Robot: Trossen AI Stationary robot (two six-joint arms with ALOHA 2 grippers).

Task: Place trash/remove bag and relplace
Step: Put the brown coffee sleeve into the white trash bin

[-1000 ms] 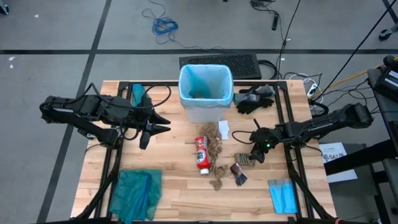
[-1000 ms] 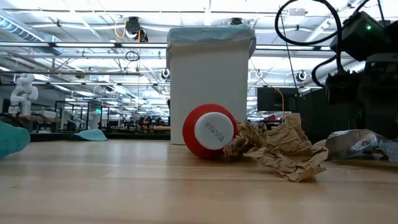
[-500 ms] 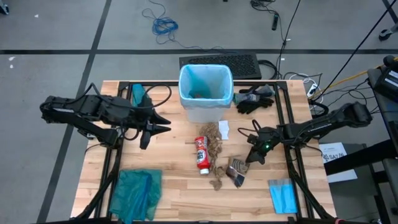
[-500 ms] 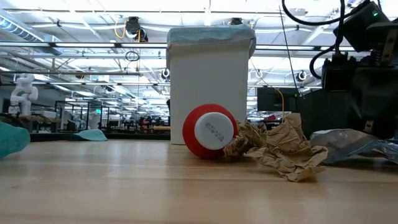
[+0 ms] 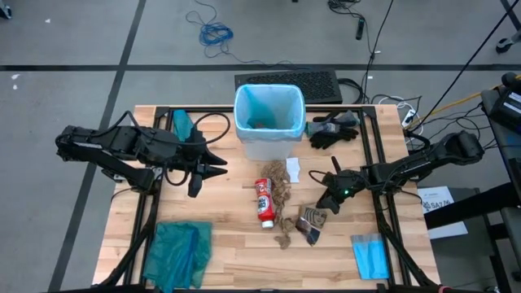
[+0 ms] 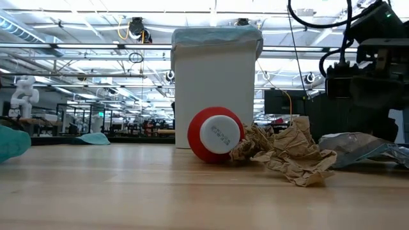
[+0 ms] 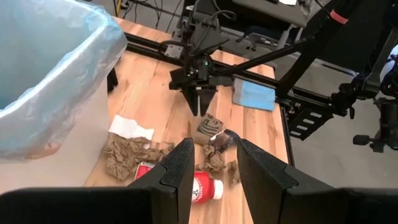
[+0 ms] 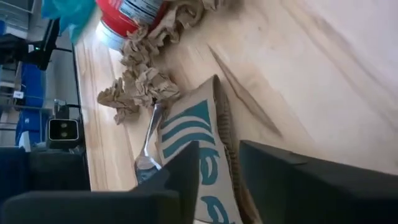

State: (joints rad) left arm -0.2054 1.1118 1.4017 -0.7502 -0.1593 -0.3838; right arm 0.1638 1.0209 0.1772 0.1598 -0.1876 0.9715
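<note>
While most of the trash still lies on the tabletop (image 5: 236, 244), the task looks barely started. Bin (image 5: 269, 122) stands at the far middle edge with the light-blue bag (image 5: 269, 107) still fitted over its rim; something small and brownish seems to sit inside, can't tell what.

Left to pick up, all in a cluster in front of the bin:
- red-and-white bottle (image 5: 264, 202), lying on its side
- crumpled brown paper (image 5: 280, 190) just beside the bottle, another scrap (image 5: 285, 241) nearer the front edge
- white scrap (image 5: 293, 169) close to the bin
- printed wrapper (image 5: 312, 220) with a dark piece (image 5: 309, 232) touching it

Right gripper (image 5: 327, 203) hangs just above and beside the printed wrapper, jaws parted with a gap, nothing in them; the right wrist view shows the wrapper (image 8: 199, 146) tilted up on the wood right at the fingertips. My read: it's set up for a grab that hasn't landed.

Left gripper (image 5: 213, 167) waits left of the bin, jaws slightly apart, empty.

Bag removal and replacement not begun. Teal-green bag (image 5: 177, 252) sits at the front-left corner, small folded blue sheet (image 5: 370, 256) front-right, dark gloves (image 5: 332, 130) right of the bin.
</note>
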